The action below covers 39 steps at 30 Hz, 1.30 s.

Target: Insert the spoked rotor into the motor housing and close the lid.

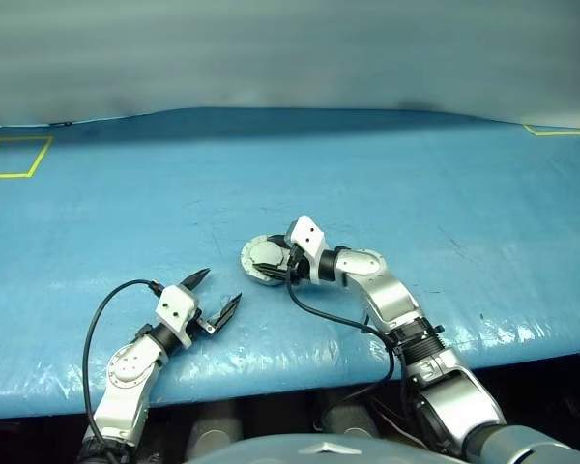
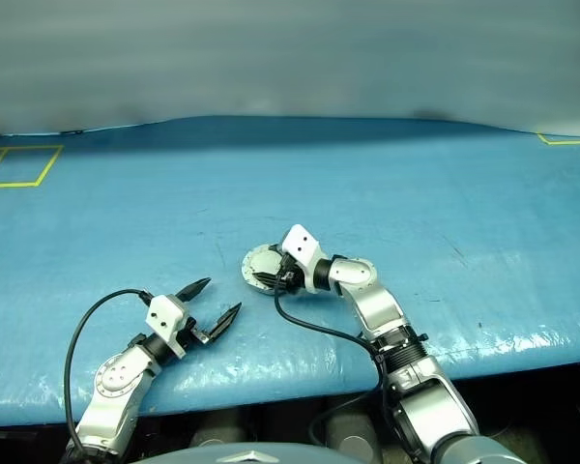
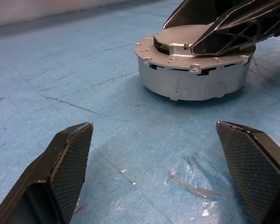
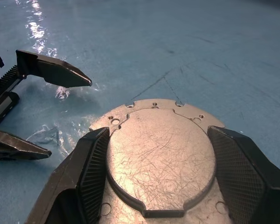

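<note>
Now the housing sat on the blue table, closed: the lid lay flat over it, a scratched silver plate with small holes round its rim. In the left wrist view the housing showed as a short silver drum standing on the blue surface, with the lid flush across its top. The rotor could not be seen anywhere on the table.

The right gripper reached in from the robot's right and hung over the lid. Its two black fingers stood apart, one on each side of the raised round middle of the lid, close above the metal. Whether the pads touched the plate, I could not tell; nothing was lifted or carried.

The left gripper rested near the front edge of the table, to the robot's left of the housing and apart from it. Its jaws were spread wide and held nothing, with bare blue table between its fingers. It pointed toward the housing. A black cable looped from its wrist back over the table edge.
</note>
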{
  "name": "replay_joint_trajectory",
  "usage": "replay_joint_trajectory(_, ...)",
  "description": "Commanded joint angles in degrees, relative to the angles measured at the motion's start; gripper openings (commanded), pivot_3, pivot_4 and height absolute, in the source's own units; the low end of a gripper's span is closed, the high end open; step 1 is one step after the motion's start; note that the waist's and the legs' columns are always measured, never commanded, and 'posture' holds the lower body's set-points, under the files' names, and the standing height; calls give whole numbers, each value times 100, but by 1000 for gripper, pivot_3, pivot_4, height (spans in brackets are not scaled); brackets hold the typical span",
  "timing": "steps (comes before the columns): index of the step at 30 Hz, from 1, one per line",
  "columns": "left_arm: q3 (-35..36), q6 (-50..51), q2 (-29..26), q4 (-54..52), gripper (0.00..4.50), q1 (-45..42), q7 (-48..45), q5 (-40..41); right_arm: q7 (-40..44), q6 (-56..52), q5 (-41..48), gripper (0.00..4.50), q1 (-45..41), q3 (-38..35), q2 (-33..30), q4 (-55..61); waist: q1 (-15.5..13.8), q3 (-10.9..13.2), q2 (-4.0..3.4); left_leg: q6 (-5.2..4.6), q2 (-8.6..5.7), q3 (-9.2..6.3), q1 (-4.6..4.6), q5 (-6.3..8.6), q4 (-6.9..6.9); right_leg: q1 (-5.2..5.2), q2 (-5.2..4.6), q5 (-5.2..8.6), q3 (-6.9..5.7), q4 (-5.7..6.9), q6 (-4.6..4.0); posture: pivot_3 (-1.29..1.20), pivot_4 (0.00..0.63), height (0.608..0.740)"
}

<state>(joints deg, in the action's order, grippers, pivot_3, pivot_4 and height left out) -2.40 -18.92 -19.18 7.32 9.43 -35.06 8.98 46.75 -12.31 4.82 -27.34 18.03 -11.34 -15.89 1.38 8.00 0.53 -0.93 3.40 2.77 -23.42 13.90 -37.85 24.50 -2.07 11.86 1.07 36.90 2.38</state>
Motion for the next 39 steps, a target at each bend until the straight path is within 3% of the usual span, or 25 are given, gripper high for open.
replay_joint_trajectory(1,-107,53,25,-33,4500,80,-29,-56,73,-133,0,3012,-39,-45,-68,-101,-1,0,-1,0,0,0,0,0,0,0,0,0,0,0,0,0,150,740)
replay_joint_trajectory(17,-131,43,28,6,4500,31,-37,-46,329,-115,-47,3012,-190,-32,-230,-94,-35,0,-1,0,-2,1,-7,0,2,4,-1,-1,0,-4,-2,0,150,740)
replay_joint_trajectory(26,-161,28,59,21,4500,46,-28,-58,577,-560,403,3012,-284,-206,-168,243,-34,1,-1,0,-1,0,-8,0,2,6,-1,-6,0,-4,-10,0,150,740)
replay_joint_trajectory(39,-159,18,106,16,4500,65,-8,-85,503,-207,-158,3012,-378,115,-305,-217,-50,1,-2,0,-2,1,-9,0,3,7,-1,-5,0,-6,-10,0,150,740)
